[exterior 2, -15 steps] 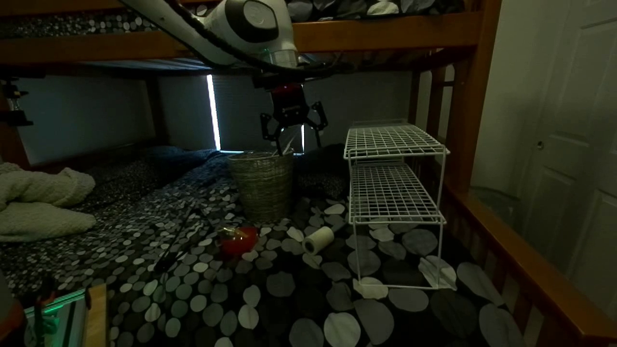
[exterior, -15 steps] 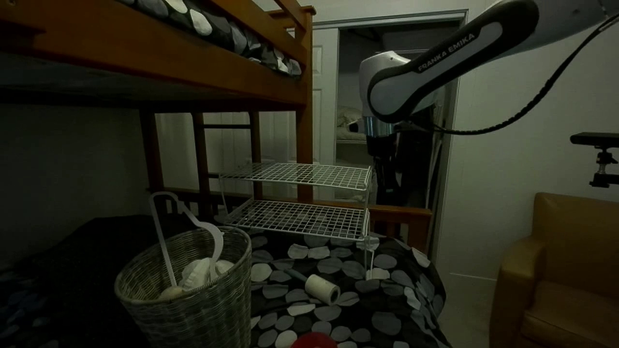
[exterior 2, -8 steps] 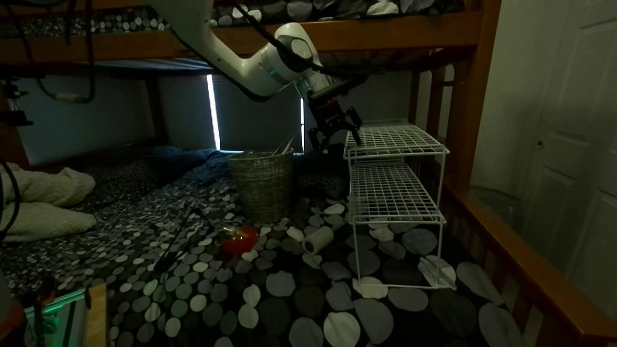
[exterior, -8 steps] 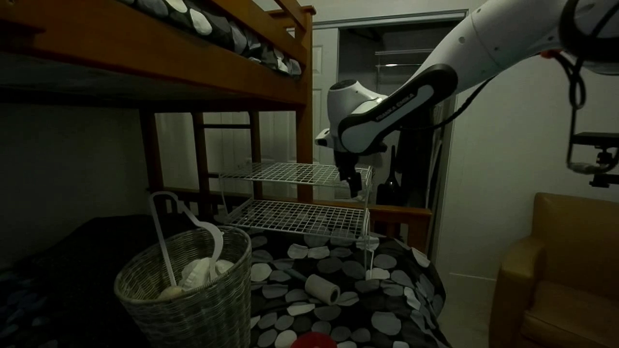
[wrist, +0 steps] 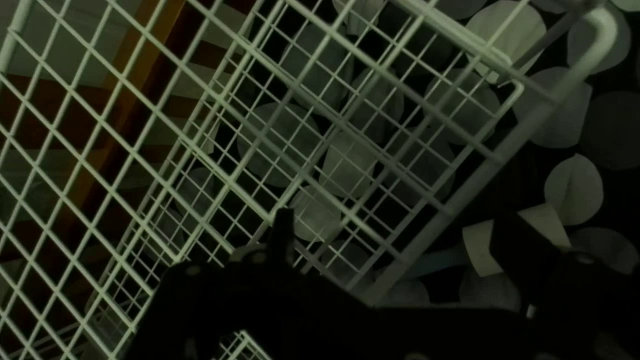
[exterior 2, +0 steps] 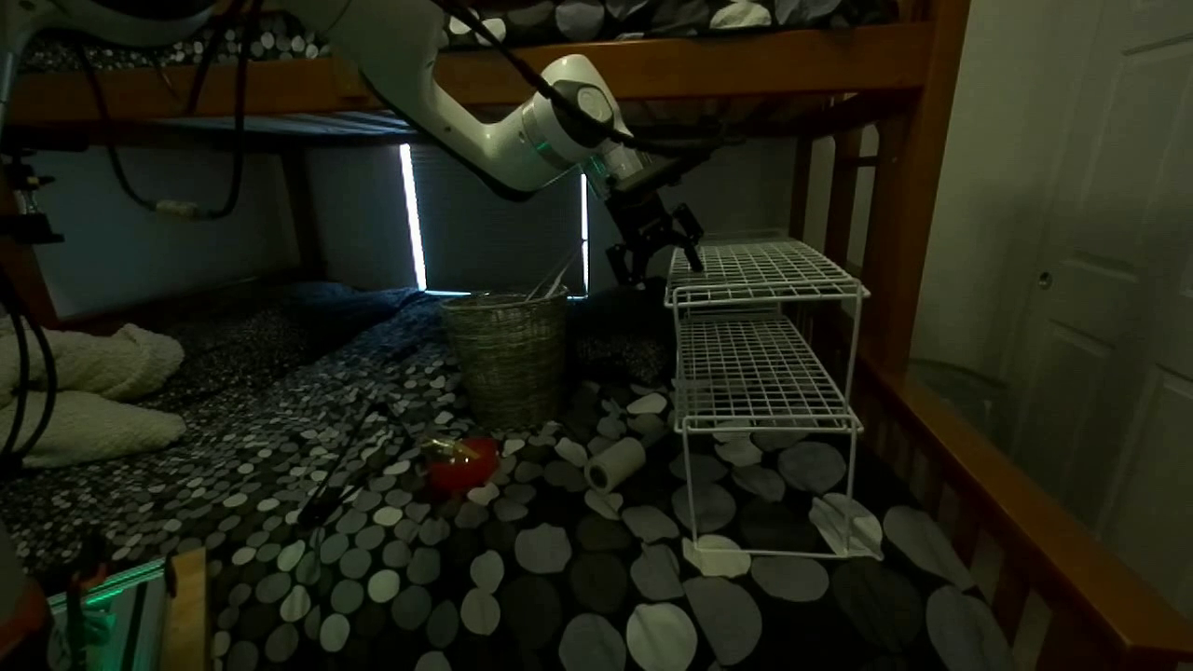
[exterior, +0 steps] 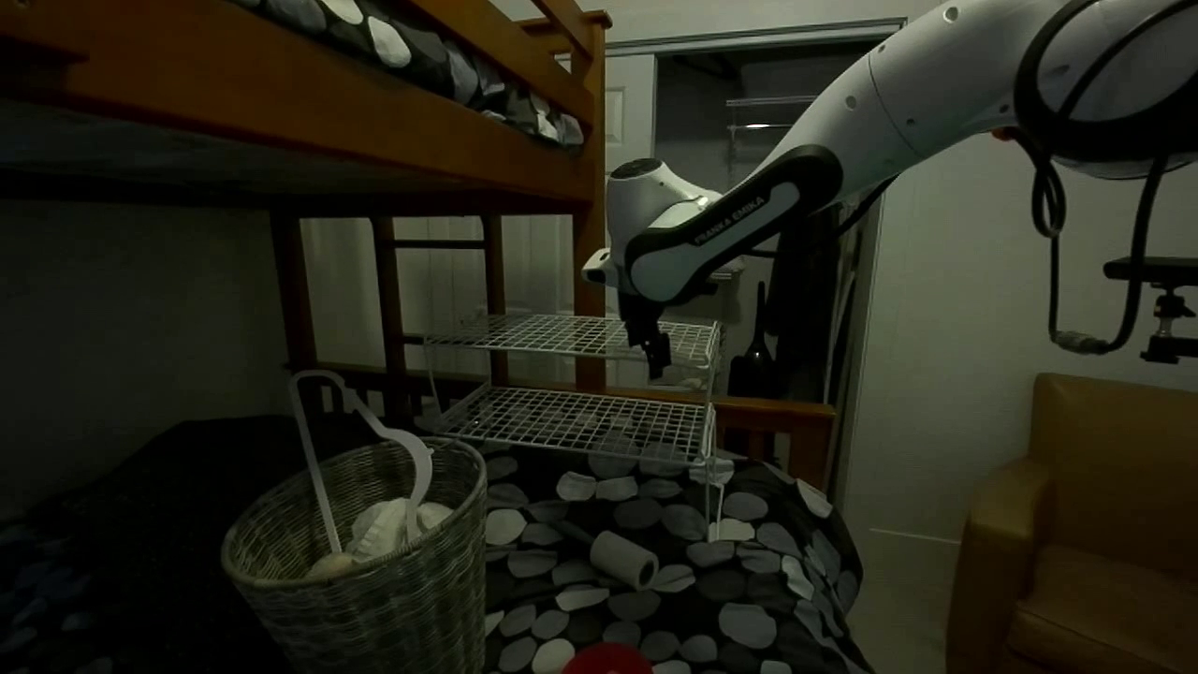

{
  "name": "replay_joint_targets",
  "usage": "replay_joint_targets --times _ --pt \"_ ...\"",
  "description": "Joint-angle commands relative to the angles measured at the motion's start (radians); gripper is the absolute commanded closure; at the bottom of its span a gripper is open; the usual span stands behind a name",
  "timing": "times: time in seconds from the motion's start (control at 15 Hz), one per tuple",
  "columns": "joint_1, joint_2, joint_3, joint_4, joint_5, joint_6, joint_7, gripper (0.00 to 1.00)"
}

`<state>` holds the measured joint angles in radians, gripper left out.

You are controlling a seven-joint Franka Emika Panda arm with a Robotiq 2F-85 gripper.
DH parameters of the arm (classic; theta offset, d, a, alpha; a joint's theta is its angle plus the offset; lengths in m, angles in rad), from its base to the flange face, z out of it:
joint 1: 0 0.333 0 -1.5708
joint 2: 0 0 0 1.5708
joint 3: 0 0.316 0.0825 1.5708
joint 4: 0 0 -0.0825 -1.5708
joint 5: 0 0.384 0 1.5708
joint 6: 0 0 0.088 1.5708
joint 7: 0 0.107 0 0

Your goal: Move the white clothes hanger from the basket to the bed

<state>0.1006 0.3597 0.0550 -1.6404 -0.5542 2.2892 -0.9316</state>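
The white clothes hanger [exterior: 423,463] stands tilted in the wicker basket [exterior: 374,608], one shoulder end up above the rim, its lower part inside. In an exterior view only a thin part of the hanger [exterior 2: 559,277] shows above the basket [exterior 2: 508,363]. The basket stands on the bed's circle-patterned cover [exterior 2: 545,550]. My gripper [exterior 2: 660,270] is open with nothing between its fingers. It is near the wire rack's top shelf, away from the basket, and it also shows in an exterior view [exterior: 658,360]. In the wrist view the gripper [wrist: 395,217] has its fingers wide apart; no hanger shows there.
The two-shelf white wire rack [exterior 2: 764,300] stands on the bed; its edge bar [wrist: 477,175] shows below my fingers. A lint roller [exterior 2: 615,466] and a red bowl [exterior 2: 466,466] lie on the cover. The upper bunk's wooden rail [exterior 2: 746,70] is overhead. A tan armchair [exterior: 1011,496] stands beside.
My arm has swung toward the rack, and the gripper has tilted. In the last half second it moved only slightly. The hanger and basket have not moved.
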Motion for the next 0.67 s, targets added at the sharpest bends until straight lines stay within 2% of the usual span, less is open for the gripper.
replay_joint_targets --times 0.0,0.2,0.47,0.6 --pt "-0.001 0.000 0.002 0.003 0.001 -0.003 -0.001 0.00" --pt "0.018 -0.012 0.023 -0.011 0.006 0.063 0.030 0.00" --pt "0.044 -0.038 0.071 -0.041 0.013 0.204 0.008 0.00" --pt "0.031 -0.046 0.110 -0.067 0.081 0.268 -0.038 0.00"
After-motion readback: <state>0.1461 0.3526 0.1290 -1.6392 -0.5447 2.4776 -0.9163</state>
